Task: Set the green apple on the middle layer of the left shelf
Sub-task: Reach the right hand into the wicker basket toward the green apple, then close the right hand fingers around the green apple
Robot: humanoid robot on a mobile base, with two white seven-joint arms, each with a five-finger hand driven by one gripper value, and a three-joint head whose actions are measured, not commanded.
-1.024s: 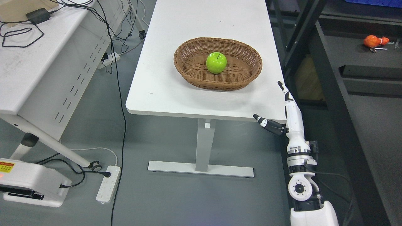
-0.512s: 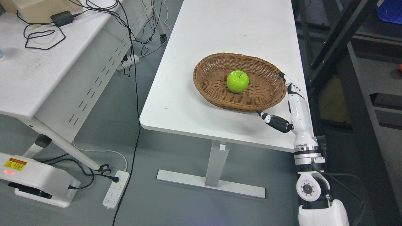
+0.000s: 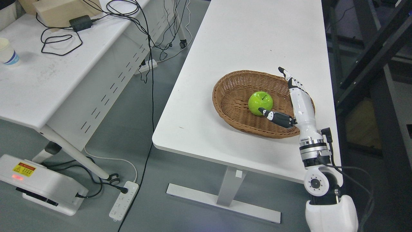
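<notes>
The round, shiny green apple (image 3: 260,102) lies near the middle of the oval brown wicker basket (image 3: 231,93), with its stem up, and nothing holds it yet. The basket stands on the long white desk (image 3: 251,38), toward the desk's right side.

The robot's white right hand (image 3: 297,96) is over the right part of the basket, just beside the apple. Its fingers (image 3: 287,77) are stretched out straight and released, pointing away from the robot, and the dark thumb (image 3: 276,117) is spread toward the apple; its tip seems to touch the apple's lower right side or to be very close, I cannot tell which. The left hand is not in view.

I judge that the grasp is not yet begun, so some risks are there. The apple is smooth and round, and a push from the thumb before the fingers wrap around it can make it roll to the basket's far left wall. The basket is light and is not fixed, so a hand pressing on its rim can tilt or slide it on the smooth desk. If the fingers clench with the palm too much at one side, the apple may slip out while it is lifted. The left shelf does not show here, so the carry there is also uncertain.
</notes>
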